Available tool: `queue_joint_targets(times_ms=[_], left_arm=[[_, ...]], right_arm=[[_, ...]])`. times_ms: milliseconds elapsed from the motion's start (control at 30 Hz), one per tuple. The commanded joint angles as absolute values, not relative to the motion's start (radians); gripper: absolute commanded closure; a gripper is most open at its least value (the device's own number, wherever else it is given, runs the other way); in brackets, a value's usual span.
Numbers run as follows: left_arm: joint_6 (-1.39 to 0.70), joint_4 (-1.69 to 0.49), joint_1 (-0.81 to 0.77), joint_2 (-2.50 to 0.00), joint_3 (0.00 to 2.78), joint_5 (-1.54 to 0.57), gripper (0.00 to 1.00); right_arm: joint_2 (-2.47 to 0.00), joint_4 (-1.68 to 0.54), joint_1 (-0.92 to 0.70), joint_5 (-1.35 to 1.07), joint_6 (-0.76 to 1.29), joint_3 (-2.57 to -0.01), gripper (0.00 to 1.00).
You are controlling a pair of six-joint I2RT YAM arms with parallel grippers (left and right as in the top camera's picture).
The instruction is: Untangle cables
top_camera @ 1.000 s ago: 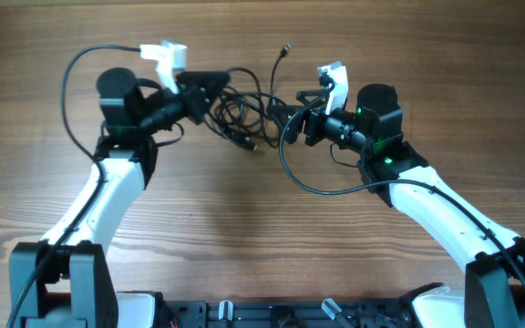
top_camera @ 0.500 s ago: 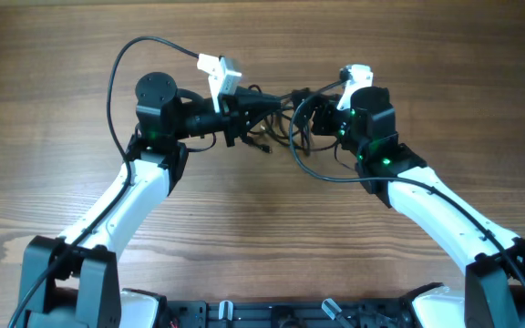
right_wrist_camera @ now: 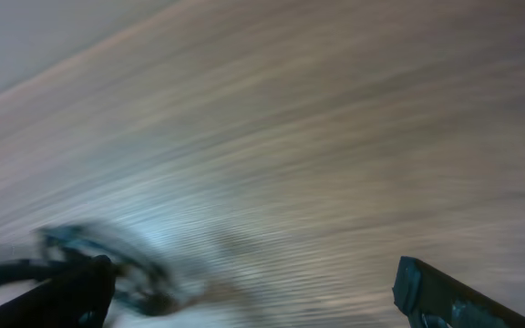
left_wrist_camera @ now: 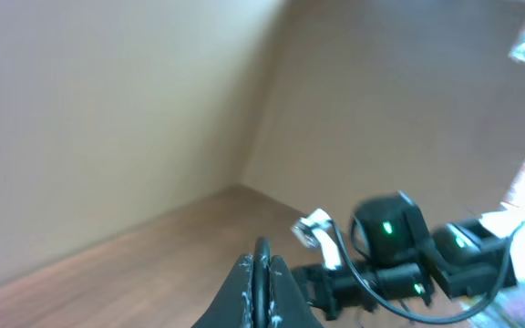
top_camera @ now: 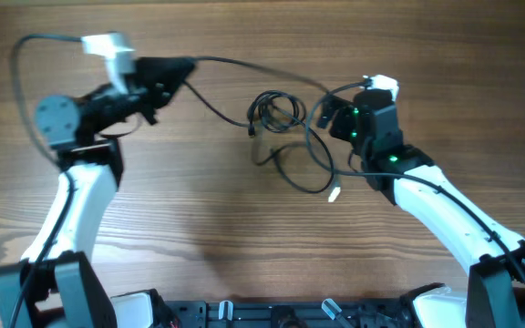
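Wood-grain surface (top_camera: 244, 246) fills the overhead view, with both arms reaching up from 6 o'clock. The left arm (top_camera: 76, 200) bends out towards 9 o'clock and the right arm (top_camera: 436, 205) rises from 4 o'clock.

The left hand (top_camera: 179, 68) sits at about 10 o'clock and points towards 3 o'clock. In the left wrist view its fingers (left_wrist_camera: 261, 278) are pressed together, with only a thin dark line between them. From its tip one taut strand (top_camera: 253, 66) of the cables runs across the top of the scene towards the right hand (top_camera: 326, 114) at about 1 o'clock.

The right wrist view is heavily blurred. It shows the right hand (right_wrist_camera: 249, 273) spread wide, one finger at each lower corner of the frame. I cannot tell whether the strand touches it.

The cables (top_camera: 276, 111) lie mostly as a small coil of loops just on the 12 o'clock side of centre, close beside the right hand. A larger loose loop trails from the coil towards 5 o'clock. A small white plug (top_camera: 334, 193) rests on the surface at the end of that loop.
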State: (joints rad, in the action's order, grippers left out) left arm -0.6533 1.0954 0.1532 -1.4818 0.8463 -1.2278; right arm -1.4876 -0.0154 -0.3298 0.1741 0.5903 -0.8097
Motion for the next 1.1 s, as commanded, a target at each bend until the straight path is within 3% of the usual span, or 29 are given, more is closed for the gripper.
queue_joint_targets(times_ms=[0,400,667,800,833,867,933,967,1000,1033,1067], left_arm=[[-0.754,1.104,0.237,-1.451,0.87,-1.183,0.96],[-0.754,1.04,0.269,-1.451,0.87,-1.164,0.96],[-0.412,0.287,0.344,-1.451,0.87,-0.771,0.96],[-0.319,0.049,0.344,-1.451,0.87,-0.589,0.96],[-0.316,0.009,0.344,-1.451,0.87,-0.568,0.89],[-0.317,-0.031,0.344,-1.451,0.87,-0.553,0.7],[-0.317,-0.08,0.344,-1.452,0.87,-0.551,0.67],[-0.317,-0.088,0.344,-1.452,0.87,-0.552,0.56],[-0.317,-0.096,0.344,-1.452,0.87,-0.552,0.41],[-0.317,-0.112,0.344,-1.452,0.87,-0.552,0.19],[-0.317,-0.133,0.344,-1.452,0.87,-0.552,0.04]], right_arm=[[-1.5,-0.021,-0.298,0.243,0.61,-0.798,0.0],[-1.5,0.01,-0.293,0.012,0.572,-0.798,0.0],[-1.499,0.168,-0.293,-0.349,0.4,-0.798,0.0],[-1.5,0.146,-0.293,-0.425,0.254,-0.798,0.0],[-1.5,0.129,-0.293,-0.424,0.216,-0.798,0.0],[-1.5,0.104,-0.293,-0.432,0.172,-0.798,0.0],[-1.5,0.077,-0.293,-0.543,0.099,-0.798,0.0],[-1.5,0.072,-0.293,-0.569,0.082,-0.798,0.0],[-1.5,0.062,-0.293,-0.578,0.069,-0.798,0.0],[-1.502,0.03,-0.293,-0.578,0.02,-0.798,0.0],[-1.52,0.007,-0.293,-0.577,-0.017,-0.798,0.01]])
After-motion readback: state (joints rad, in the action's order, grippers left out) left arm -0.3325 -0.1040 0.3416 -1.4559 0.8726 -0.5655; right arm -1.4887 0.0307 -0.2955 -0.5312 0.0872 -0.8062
